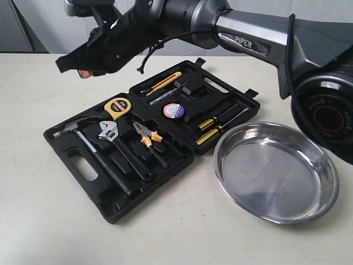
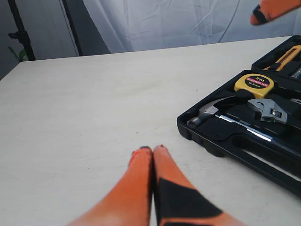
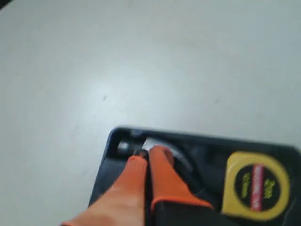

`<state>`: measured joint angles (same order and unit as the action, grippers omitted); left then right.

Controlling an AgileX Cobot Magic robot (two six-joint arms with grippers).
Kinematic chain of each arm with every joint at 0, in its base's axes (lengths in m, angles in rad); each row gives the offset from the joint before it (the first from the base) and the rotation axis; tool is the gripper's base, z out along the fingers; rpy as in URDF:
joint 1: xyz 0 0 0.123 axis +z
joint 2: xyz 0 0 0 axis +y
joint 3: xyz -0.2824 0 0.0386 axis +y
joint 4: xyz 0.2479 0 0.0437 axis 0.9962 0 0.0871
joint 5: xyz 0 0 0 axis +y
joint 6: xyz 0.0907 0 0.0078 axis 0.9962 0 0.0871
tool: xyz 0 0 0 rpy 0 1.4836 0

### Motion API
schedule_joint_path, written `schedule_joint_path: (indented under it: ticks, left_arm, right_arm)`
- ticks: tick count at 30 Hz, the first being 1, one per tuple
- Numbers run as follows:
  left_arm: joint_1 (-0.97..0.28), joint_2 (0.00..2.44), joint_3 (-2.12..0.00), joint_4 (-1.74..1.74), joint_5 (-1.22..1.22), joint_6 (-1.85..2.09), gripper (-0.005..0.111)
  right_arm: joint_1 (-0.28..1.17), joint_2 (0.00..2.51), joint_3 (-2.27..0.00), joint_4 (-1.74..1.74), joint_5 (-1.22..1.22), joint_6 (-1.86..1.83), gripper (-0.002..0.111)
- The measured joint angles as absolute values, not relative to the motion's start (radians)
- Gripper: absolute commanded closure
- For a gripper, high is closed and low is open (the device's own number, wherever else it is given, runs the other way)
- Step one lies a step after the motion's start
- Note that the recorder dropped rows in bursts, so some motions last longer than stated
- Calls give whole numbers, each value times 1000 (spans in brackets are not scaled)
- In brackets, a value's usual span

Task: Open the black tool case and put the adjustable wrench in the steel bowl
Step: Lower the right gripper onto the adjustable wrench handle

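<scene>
From the closed, empty right pincer (image 3: 149, 153), the adjustable wrench (image 1: 112, 136) lies toward the near edge of the worktop (image 1: 33, 221), handle pointing likewise. The left pincer (image 2: 153, 149), also closed, looks farther off.

Grey PIPER-marked arm (image 1: 248, 36), orange claw (image 3: 146, 155)

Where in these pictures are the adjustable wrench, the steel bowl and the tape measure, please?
adjustable wrench (image 1: 108, 132), exterior view, on its silver head.
steel bowl (image 1: 276, 172), exterior view, on its bare inner floor.
tape measure (image 1: 117, 107), exterior view, on its yellow housing.
</scene>
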<state>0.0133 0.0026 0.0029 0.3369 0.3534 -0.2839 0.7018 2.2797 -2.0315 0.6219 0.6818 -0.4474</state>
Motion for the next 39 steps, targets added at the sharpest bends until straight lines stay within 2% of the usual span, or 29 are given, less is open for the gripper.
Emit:
schedule_joint_path:
  ticks: [4,8,13,18,24,35,37,39]
  left_arm:
    - [13,3,3,337,353,-284,107]
    - [13,3,3,337,353,-284,107]
    - [13,3,3,337,353,-284,107]
    - [13,3,3,337,353,-284,107]
    - [13,3,3,337,353,-284,107]
    - [13,3,3,337,353,-284,107]
    - [13,3,3,337,353,-284,107]
    - [13,3,3,337,353,-284,107]
  right_arm:
    - [702,2280,-2032,509,536,-375,109]
    - [702,2280,-2032,228,543,-172,109]
    - [702,2282,-2032,-170,715,95,109]
    - [702,2282,-2032,-303,948,171,109]
    - [702,2282,-2032,-207,1190,88,109]
    - [706,2295,-2023,338,1220,-195,108]
    - [713,2308,-2023,348,1220,-220,98]
    - [722,2324,-2023,339,1220,-240,82]
